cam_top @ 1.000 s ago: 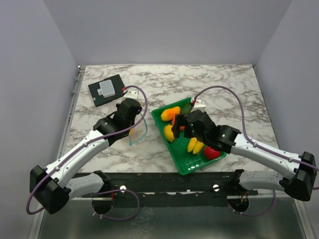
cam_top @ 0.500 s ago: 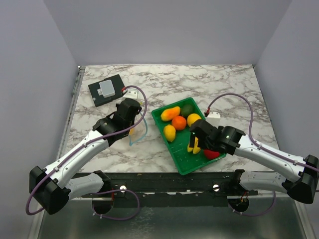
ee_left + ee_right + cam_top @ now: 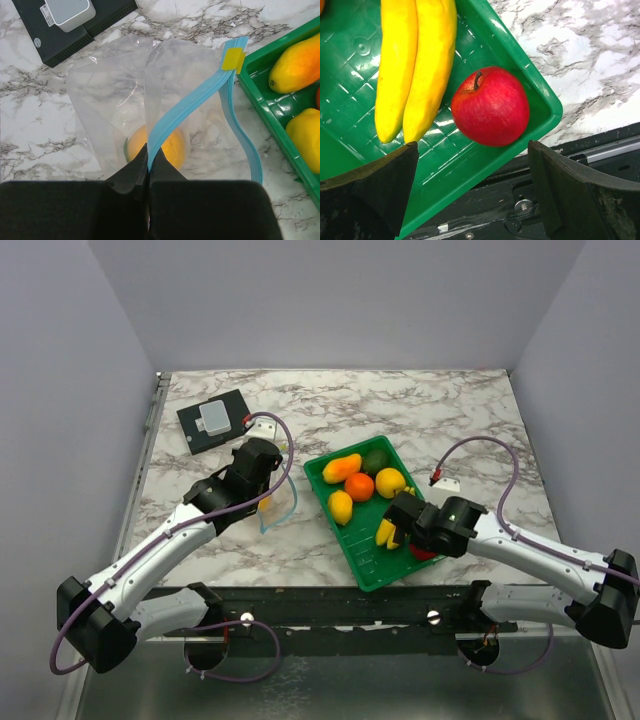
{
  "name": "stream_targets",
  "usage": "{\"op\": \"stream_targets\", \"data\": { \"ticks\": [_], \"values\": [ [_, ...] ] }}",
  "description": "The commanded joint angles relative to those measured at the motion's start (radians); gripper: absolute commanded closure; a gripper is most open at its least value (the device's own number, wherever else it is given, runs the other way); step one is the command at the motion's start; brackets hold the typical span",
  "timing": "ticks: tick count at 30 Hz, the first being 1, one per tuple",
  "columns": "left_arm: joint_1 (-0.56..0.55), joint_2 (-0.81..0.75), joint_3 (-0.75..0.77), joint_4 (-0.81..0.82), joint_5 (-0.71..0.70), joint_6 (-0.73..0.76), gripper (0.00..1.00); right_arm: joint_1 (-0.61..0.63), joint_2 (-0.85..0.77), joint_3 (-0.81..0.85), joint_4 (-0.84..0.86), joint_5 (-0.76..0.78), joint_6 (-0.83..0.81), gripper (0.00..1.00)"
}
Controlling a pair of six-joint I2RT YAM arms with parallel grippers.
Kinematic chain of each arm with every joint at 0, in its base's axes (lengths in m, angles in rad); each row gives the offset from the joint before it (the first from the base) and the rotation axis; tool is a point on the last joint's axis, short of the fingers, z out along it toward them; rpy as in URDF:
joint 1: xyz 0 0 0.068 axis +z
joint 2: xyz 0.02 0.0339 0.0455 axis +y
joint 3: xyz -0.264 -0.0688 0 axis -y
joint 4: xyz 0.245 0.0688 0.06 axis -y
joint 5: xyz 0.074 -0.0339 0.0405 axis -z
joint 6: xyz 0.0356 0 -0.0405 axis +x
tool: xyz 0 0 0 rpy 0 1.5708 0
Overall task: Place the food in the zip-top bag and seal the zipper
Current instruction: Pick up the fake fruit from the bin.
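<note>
Right hand (image 3: 471,167) hangs spread above red apple (image 3: 490,106).

Lab booth: grey walls (image 3: 330,300), marble tabletop (image 3: 330,405)

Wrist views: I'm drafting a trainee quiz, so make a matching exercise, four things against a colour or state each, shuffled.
Things:
1. apple
2. zipper
3. left hand
4. right hand

Colours or states:
A. open over the tray
B. shut on the mouth of the bag
C. red
D. light blue

Pairs: 1-C, 2-D, 3-B, 4-A
</note>
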Motion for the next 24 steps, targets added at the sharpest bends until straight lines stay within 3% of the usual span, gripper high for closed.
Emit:
{"op": "stream_targets", "data": {
  "ticks": [1, 24],
  "values": [
    [-0.003, -0.028, -0.012, 0.015, 0.024, 0.004, 1.00, 0.003, 0.023, -0.021, -0.007, 0.080, 0.057, 0.04],
    [-0.004, -0.033, -0.020, 0.014, 0.020, 0.001, 1.00, -0.089, 0.107, -0.111, 0.166, 0.093, -0.022, 0.10]
  ]
}}
